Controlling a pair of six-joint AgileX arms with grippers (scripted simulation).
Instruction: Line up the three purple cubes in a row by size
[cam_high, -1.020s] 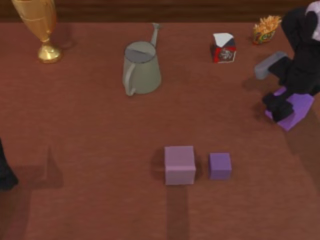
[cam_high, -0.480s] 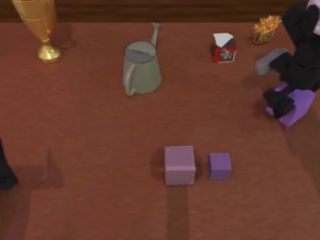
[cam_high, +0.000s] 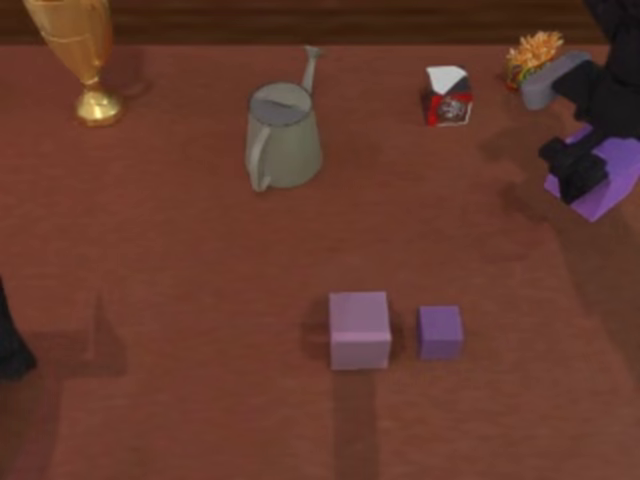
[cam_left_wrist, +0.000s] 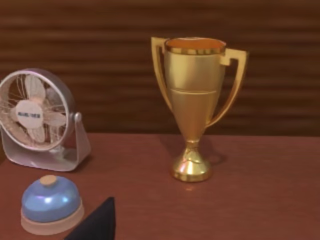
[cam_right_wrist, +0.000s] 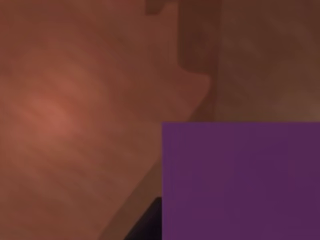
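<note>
Right gripper (cam_high: 578, 172) sits at the far right of the counter (cam_high: 180, 270), its dark fingers closed across the large bright purple cube (cam_high: 612, 178) — we judge it gripped, since the cube rides tilted under the gripper and throws a shadow well to its left, which suggests it is off the surface. In the right wrist view that cube (cam_right_wrist: 240, 180) fills the near corner, flush against the camera, with bare counter beyond it.

We expect the cube to handle simply: a plain matte block, stiff, not fragile, probably light (nothing shows its weight), with flat opposite faces that give the fingers a square hold. The grip looks to fall toward one edge rather than the middle, so it could swing a little while carried.

Medium lilac-pink cube (cam_high: 359, 329) and small dark violet cube (cam_high: 440, 331) stand side by side near the middle of the counter, close but apart, well away from the gripper — the large one's place, by size, would be left of the lilac-pink one.

Our left arm is parked at the left edge.
</note>
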